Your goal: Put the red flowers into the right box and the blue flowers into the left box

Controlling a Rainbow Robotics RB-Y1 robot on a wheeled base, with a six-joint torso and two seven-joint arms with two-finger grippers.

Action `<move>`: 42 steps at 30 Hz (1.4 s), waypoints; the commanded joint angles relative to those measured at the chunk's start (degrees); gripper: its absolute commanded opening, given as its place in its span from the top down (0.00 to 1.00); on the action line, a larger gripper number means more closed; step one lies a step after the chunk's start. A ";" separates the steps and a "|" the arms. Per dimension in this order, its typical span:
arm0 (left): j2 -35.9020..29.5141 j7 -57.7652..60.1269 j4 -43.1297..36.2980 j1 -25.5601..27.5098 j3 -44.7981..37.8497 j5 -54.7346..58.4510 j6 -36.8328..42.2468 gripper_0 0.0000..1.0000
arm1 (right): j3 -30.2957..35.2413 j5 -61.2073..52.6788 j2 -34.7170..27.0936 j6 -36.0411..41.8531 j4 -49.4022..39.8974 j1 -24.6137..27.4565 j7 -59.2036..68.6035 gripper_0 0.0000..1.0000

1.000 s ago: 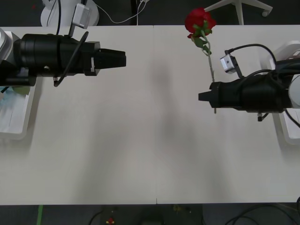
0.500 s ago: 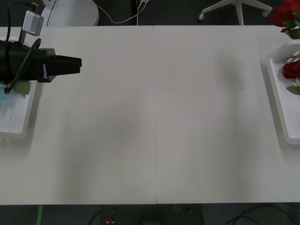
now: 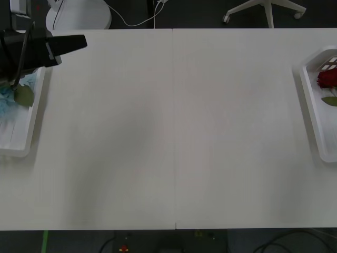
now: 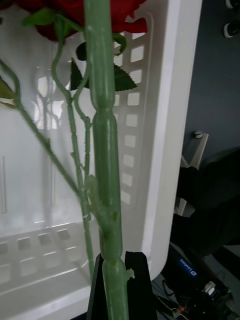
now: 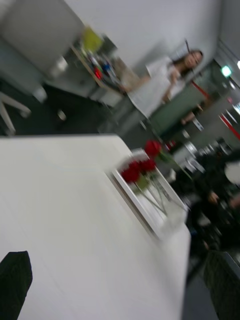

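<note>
- The red flower [image 4: 102, 125] in hand is a rose whose thick green stem runs straight up from between the right gripper [image 4: 119, 280]'s black fingers, which are closed on its lower end; its bloom sits at the far end of the stem, over the right box [image 4: 170, 125].
- We see that this stem's long axis runs away from the jaws and over the slotted white floor of the box, with the near wall of the box just past the fingertips.
- Other red flowers [image 3: 327, 79] already lie in the right box [image 3: 309, 100] at the table's right edge, and from the left wrist camera we see them as a bunch of red blooms [image 5: 137, 169] in that same tray [image 5: 145, 210], with one bloom held higher beside them.
- We judge that the coming move turns on this: the rose hangs above the tray, so opening the jaws should drop it in, provided the stem's tail clears the near rim.
- The blue flowers [image 3: 9, 95] rest in the left box [image 3: 26, 129] at the table's left edge.
- The left gripper [image 3: 73, 43] hovers at the far left, next to that box, pointing across the table; its dark fingertips [image 5: 15, 282] stand wide apart and empty.
- The right arm is the one at work, and the table [image 3: 174, 132] between the boxes holds no flowers.
</note>
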State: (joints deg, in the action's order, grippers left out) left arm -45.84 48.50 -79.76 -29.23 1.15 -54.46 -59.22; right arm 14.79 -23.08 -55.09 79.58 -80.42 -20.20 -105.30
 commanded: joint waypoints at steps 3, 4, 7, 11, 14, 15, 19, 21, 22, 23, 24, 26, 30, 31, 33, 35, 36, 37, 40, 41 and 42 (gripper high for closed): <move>-8.83 -34.79 -7.25 0.22 16.86 19.04 34.96 0.00 | -0.73 9.28 4.81 -9.44 5.62 -2.21 -1.84 1.00; -10.33 -44.46 -8.57 -0.22 19.68 22.91 43.57 0.00 | -0.82 10.42 5.60 -11.02 6.77 -2.21 -1.75 1.00; -13.31 -67.66 -11.12 -1.71 24.95 33.81 61.68 0.00 | -1.08 12.79 7.18 -14.01 9.14 -2.21 -1.75 1.00; -14.98 -98.95 -11.03 -4.17 27.68 48.92 79.78 0.00 | -4.16 15.60 7.54 -17.35 12.22 -2.21 -1.49 1.00; -15.60 -116.00 -9.80 -4.79 27.68 56.92 86.99 0.00 | -5.39 16.75 7.54 -18.14 12.83 -2.21 -1.14 1.00; -15.95 -121.54 -9.89 -5.05 27.68 59.65 90.15 0.00 | -5.48 16.92 7.62 -18.14 12.92 -2.21 -1.14 1.00; -17.18 -148.08 -10.85 -8.30 25.74 79.42 108.96 0.00 | -5.48 17.19 7.54 -18.14 13.09 -2.21 -1.31 0.91; -16.92 -161.09 -10.50 -9.27 21.52 88.47 117.93 0.00 | -5.48 17.19 7.54 -18.32 13.62 -2.21 -1.40 0.72; -16.22 -168.47 -10.24 -9.45 17.39 92.87 123.90 0.00 | -5.48 17.10 7.54 -18.67 13.80 -2.30 -1.40 0.61; -15.34 -173.22 -10.06 -9.36 14.40 95.07 127.33 0.00 | -5.48 17.10 7.54 -18.76 13.88 -2.30 -1.49 0.55; -13.67 -180.07 -9.45 -9.36 10.27 98.05 131.29 0.00 | -5.48 16.84 7.54 -18.84 13.88 -2.30 -1.57 0.50; -10.59 -189.04 -7.25 -9.36 3.15 103.33 137.18 0.00 | -5.21 16.04 7.45 -18.84 13.88 -2.30 -1.84 0.45; -3.38 -203.50 -2.15 -9.27 -9.77 112.73 144.21 0.00 | -4.33 14.11 7.36 -18.76 13.88 -2.30 -2.54 0.41; -1.89 -203.50 -0.92 -9.09 -12.31 115.54 145.44 0.00 | -4.07 13.14 7.10 -18.76 13.88 -2.30 -2.81 0.40; -0.83 -203.50 1.45 -8.48 -14.34 121.43 146.76 0.00 | -3.54 11.21 6.75 -18.67 13.88 -2.30 -3.51 0.39; -0.83 -203.50 3.47 -7.34 -14.07 129.17 146.67 0.00 | -3.28 8.92 5.95 -17.61 13.88 -2.39 -4.04 0.38; -0.83 -203.50 4.44 -6.46 -13.72 134.09 146.49 0.00 | -3.28 6.99 5.34 -16.56 13.88 -2.83 -4.47 0.38; -0.83 -203.50 4.79 -5.67 -12.93 138.04 146.32 0.00 | -3.28 4.71 4.46 -14.98 13.80 -3.36 -5.00 0.37; -0.83 -203.50 4.35 -4.44 -10.21 145.95 146.32 0.00 | -2.84 -1.62 2.26 -8.91 13.88 -5.73 -8.17 0.36; -0.83 -203.50 4.18 -4.26 -9.06 148.24 146.40 0.00 | -2.31 -4.08 1.38 -6.27 13.88 -6.78 -9.75 0.36; -0.83 -203.50 4.00 -4.35 -8.36 149.29 146.40 0.00 | -2.22 -5.40 1.03 -4.87 13.88 -7.31 -10.45 0.36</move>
State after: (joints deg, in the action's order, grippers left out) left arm -46.03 -158.47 -74.23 -34.46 -10.31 91.25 87.11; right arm 10.88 -25.01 -49.54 71.71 -66.29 -23.07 -112.02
